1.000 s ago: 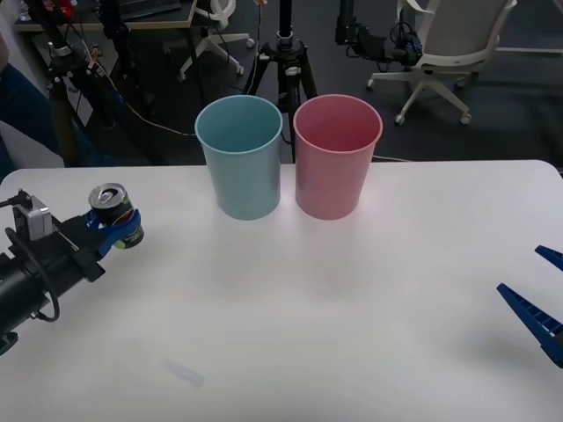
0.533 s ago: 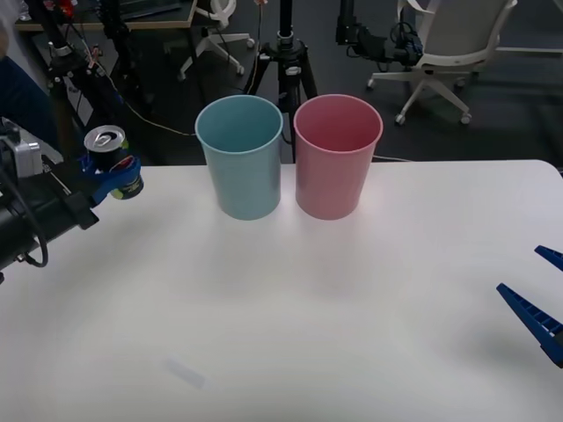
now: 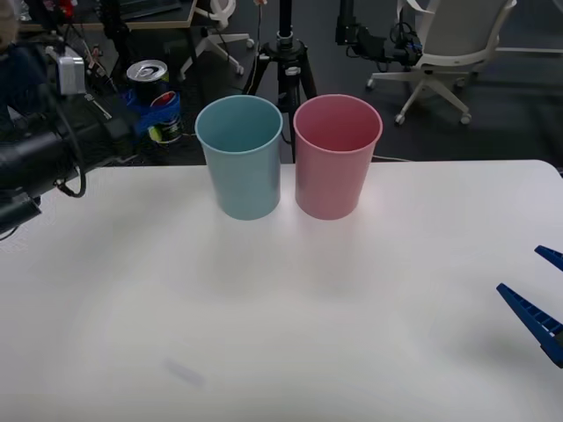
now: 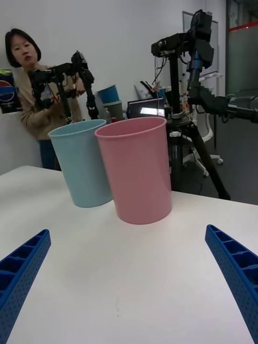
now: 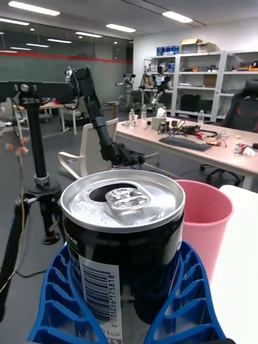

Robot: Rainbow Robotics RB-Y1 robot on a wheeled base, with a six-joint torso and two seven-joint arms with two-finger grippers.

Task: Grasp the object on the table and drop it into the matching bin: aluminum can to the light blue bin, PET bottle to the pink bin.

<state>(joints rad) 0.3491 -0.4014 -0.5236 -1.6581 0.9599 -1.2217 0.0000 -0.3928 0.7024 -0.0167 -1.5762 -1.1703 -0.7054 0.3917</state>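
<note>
We are seeing the white table (image 3: pixel 290 308) lying bare before the light blue bin (image 3: pixel 239 156) and touching pink bin (image 3: pixel 337 156), our left gripper (image 3: pixel 155 112) clamping the aluminum can (image 3: pixel 156 98) aloft beside the blue rim, our right gripper (image 3: pixel 538 303) resting wide open, holding nothing, at the right edge.

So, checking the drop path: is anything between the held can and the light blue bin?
Nothing: in the front view the left gripper holds the can raised left of the light blue bin, with only open air between them.
</note>
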